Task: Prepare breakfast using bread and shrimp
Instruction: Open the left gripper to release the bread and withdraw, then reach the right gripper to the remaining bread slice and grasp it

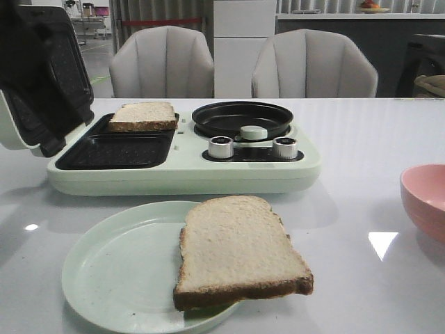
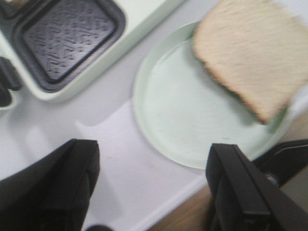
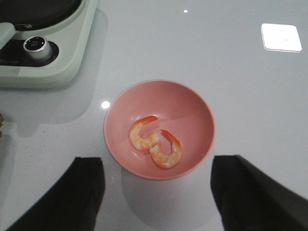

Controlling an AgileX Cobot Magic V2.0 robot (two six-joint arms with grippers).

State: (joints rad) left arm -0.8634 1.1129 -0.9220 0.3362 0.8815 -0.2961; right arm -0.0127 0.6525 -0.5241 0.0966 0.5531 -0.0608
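Note:
One bread slice (image 1: 236,250) lies on the right side of a pale green plate (image 1: 118,271) and overhangs its rim. It also shows in the left wrist view (image 2: 250,53). The other bread slice (image 1: 142,116) lies in the rear tray of the sandwich maker (image 1: 181,174). Two curled orange-pink shrimp (image 3: 142,137) (image 3: 167,151) lie in a pink bowl (image 3: 192,110). My left gripper (image 2: 151,161) is open and empty, above the table's front edge beside the plate (image 2: 183,110). My right gripper (image 3: 158,163) is open and empty, above the bowl's near rim. Only the left gripper shows in the front view.
The sandwich maker's black lid (image 1: 38,76) stands open at the left; its front tray (image 1: 115,151) is bare. A round black pan (image 1: 242,118) and two knobs (image 1: 221,147) sit on its right half. The pink bowl (image 1: 425,198) is at the right edge. Two chairs (image 1: 163,62) stand behind.

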